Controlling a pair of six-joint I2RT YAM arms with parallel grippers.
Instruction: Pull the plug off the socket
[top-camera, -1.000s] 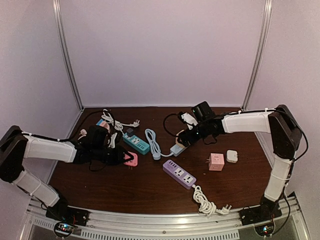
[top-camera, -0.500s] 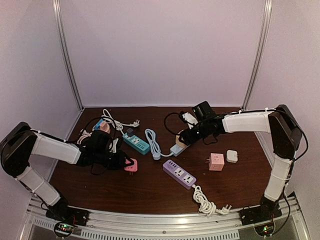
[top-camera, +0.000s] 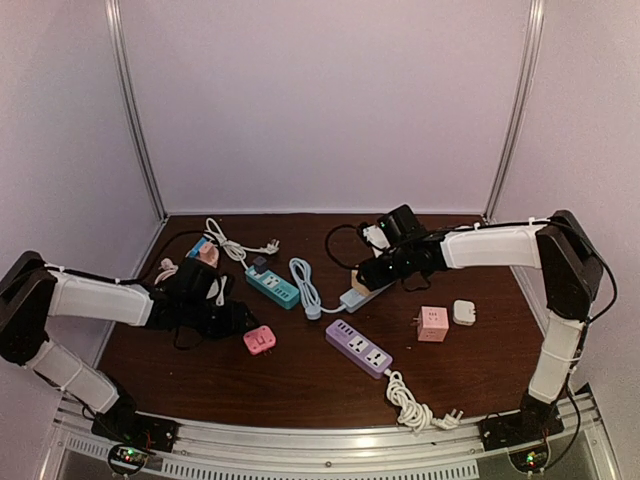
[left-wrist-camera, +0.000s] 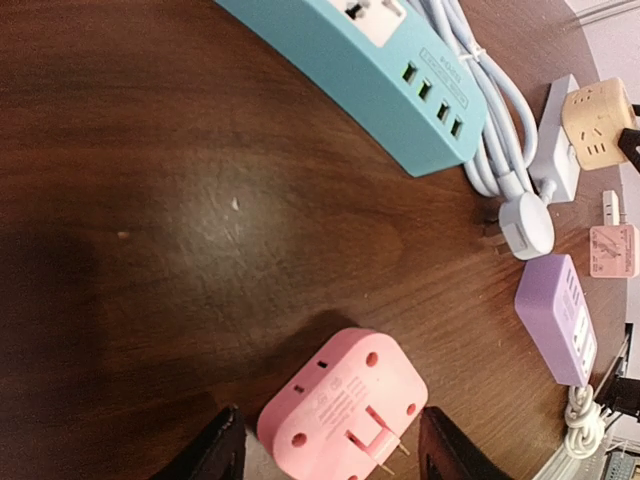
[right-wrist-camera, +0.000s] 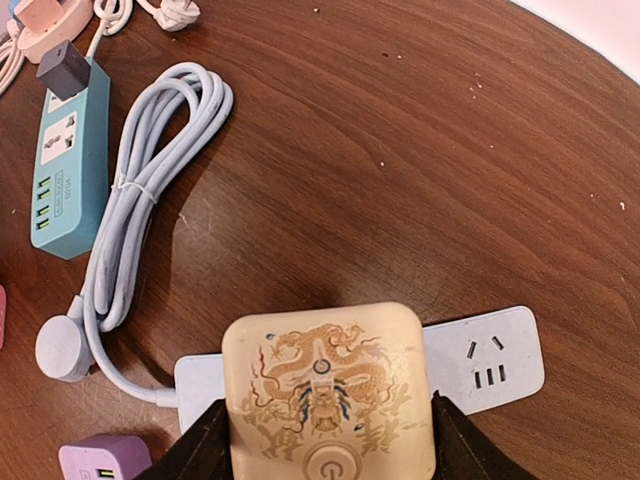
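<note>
- Right claw (right-wrist-camera: 325, 432) is down over the cream cube plug (right-wrist-camera: 328, 385), one finger against each flank. From here that reads as a grip on the cube, opened about as wide as the cube itself.
- The cube sits plugged into the pale power strip (right-wrist-camera: 485, 360), which lies flat on the surface (top-camera: 300, 390), right of centre.
- To do this well, I'd say pull straight off the strip's face, in line with the prongs, with no twisting. Nothing holds the strip down, so it may well lift along with the cube.
- Left claw (left-wrist-camera: 332, 438) is open and holds nothing. The pink adapter (left-wrist-camera: 345, 400) lies on the wood between its fingers, prongs sideways. That arm looks free to pin the strip, though it's well apart from it.
- The right wrist view gives what the overhead cannot: the dragon print and round button on the cube's top, and the free outlets on the strip beside it.
- The overhead view hides most of the cube under the claw, but it shows both arms at once and the purple strip (top-camera: 358, 347) just nearer the bases.
- The left wrist view shows the pink adapter's prongs, and catches the cream cube side-on in the distance.
</note>
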